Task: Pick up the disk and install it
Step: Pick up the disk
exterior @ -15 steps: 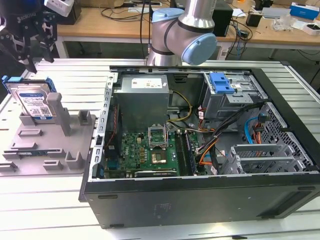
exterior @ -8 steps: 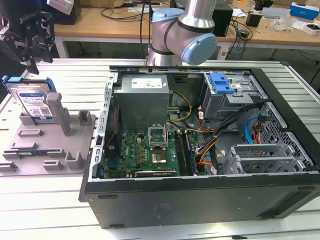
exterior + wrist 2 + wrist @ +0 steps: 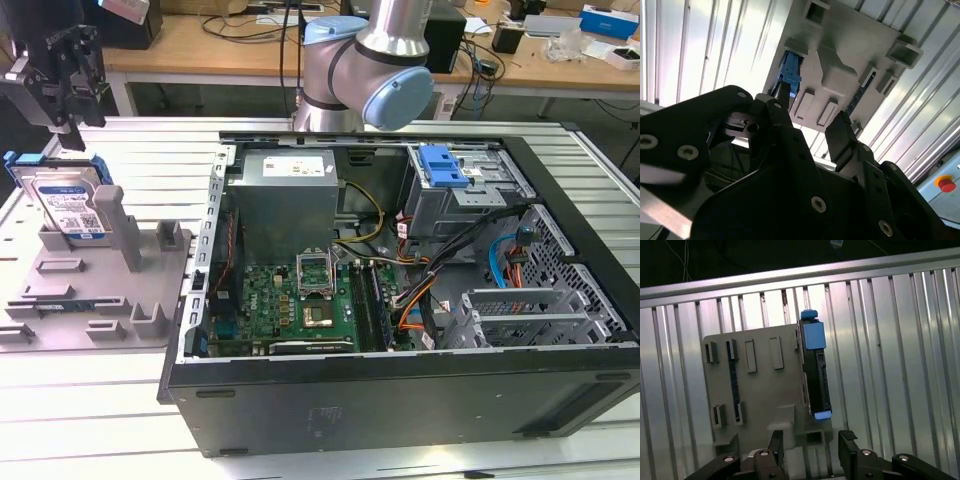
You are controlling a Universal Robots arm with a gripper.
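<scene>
Your gripper hangs over the grey fixture with its fingers spread apart and nothing between them. In the exterior view the disk stands on edge in the fixture's rear slot, at about 6 o'clock from the gripper and clear of it. The first wrist view shows you the disk edge-on beyond the fingertips, roughly in line with the gap between them. The open computer case sits at 3 o'clock from the fixture, with a blue latch at its 1 o'clock.
</scene>
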